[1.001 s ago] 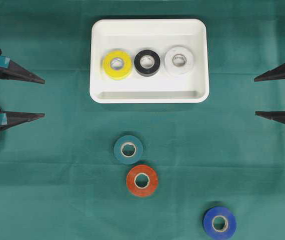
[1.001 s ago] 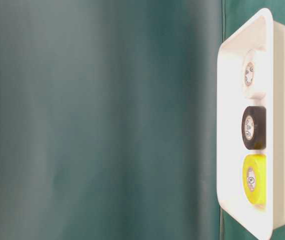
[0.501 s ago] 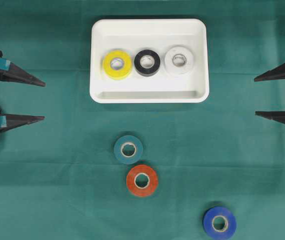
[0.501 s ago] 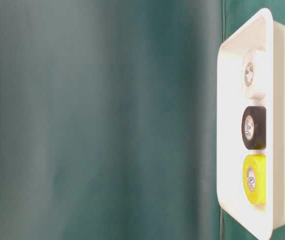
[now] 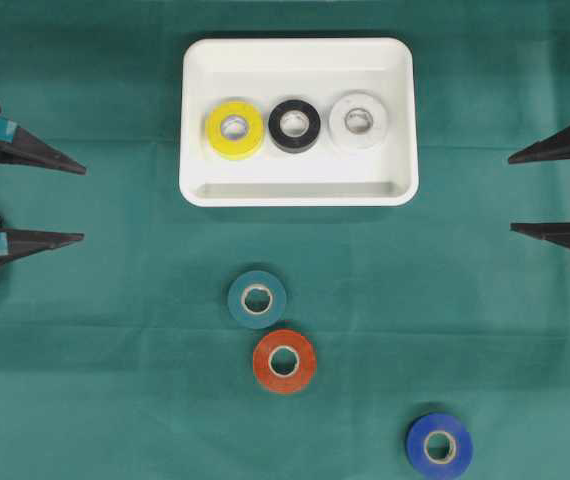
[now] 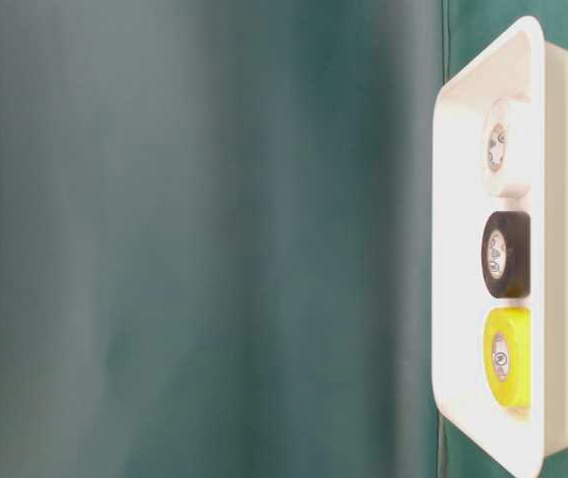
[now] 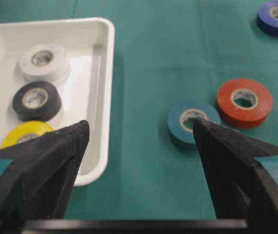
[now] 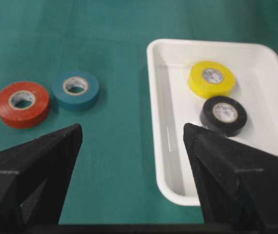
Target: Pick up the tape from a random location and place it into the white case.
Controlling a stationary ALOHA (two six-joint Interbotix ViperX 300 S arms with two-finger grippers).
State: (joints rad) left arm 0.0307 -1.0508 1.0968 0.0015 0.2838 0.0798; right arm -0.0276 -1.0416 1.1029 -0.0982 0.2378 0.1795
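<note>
showing no legible print on tape cores; left gripper [image 5: 83, 204], right gripper [image 5: 510, 193] spread wide, empty.

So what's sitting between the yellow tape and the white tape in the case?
The black tape, in a row with the yellow tape and the white tape inside the white case. The overhead view shows it best.

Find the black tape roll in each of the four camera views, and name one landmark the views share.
Overhead: black tape roll, middle of three in the white case.
Table-level: right side, mid-height, between the white and yellow rolls.
Left wrist: left side, inside the case.
Right wrist: right of centre, just below the yellow roll.
Shared landmark: the white case.
</note>
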